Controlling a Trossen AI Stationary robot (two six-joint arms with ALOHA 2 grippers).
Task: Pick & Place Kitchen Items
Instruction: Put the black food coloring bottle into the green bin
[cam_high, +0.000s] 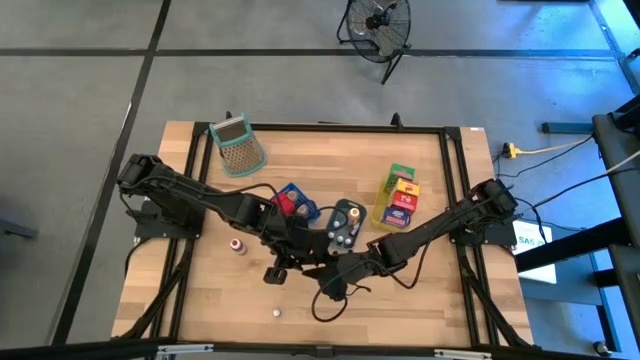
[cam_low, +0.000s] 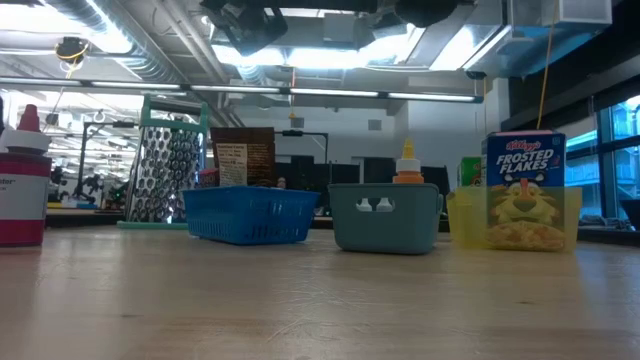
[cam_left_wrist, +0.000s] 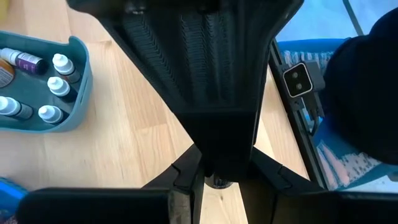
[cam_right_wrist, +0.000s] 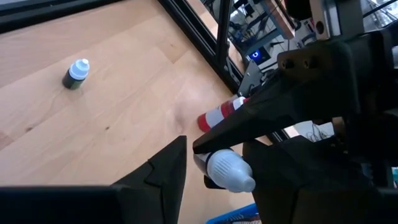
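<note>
Above the middle of the table, the left pincer (cam_left_wrist: 225, 177) appears pinched on a small bottle (cam_right_wrist: 231, 171), while the right pincer (cam_right_wrist: 217, 163) stands spread around the bottle's white cap, gaps visible beside it. This looks like a handover in the air. Next the right pincer would need to close squarely on the rounded, ridged plastic cap before the left lets go, then carry it towards the teal tray (cam_high: 347, 222), a moulded bin holding similar bottles. A red-and-white striped bottle (cam_right_wrist: 217, 115) stands on the pale wooden planks nearby.
</note>
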